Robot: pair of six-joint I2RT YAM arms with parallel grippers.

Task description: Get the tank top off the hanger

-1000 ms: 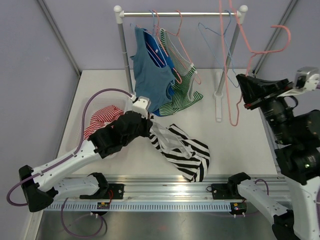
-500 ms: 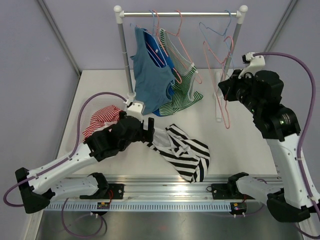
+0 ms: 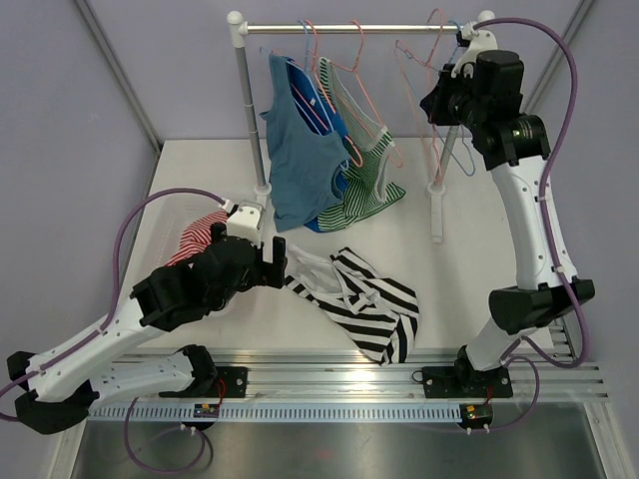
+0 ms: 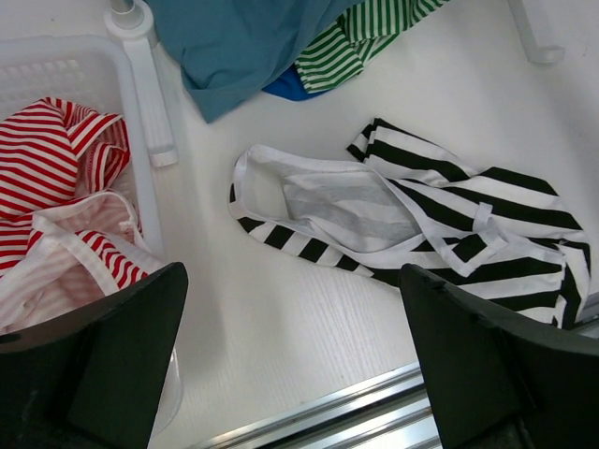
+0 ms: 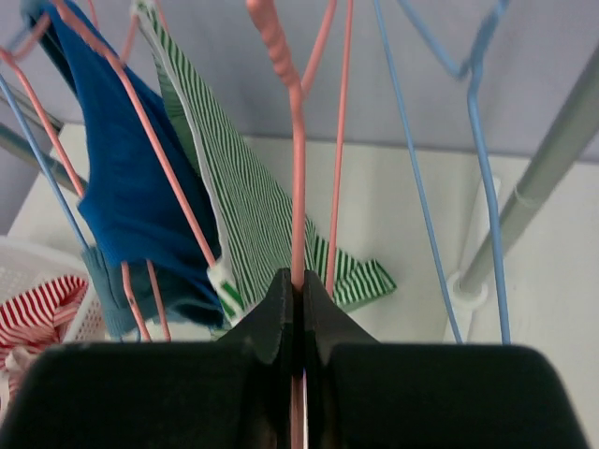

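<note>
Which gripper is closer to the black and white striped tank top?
Left. The left gripper hovers open beside the striped tank top; the right gripper is up at the rail, shut on a pink hanger.

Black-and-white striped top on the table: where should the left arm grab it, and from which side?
The striped top lies flat on the table, so come straight down from above and pinch the white-edged opening at its left end: that loose edge offers a fold.

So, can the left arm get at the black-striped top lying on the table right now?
Probably yes. The left pincer is open and hovers high up, to the left of the black-striped top, which lies loose on the table with nothing over it or in between.
</note>
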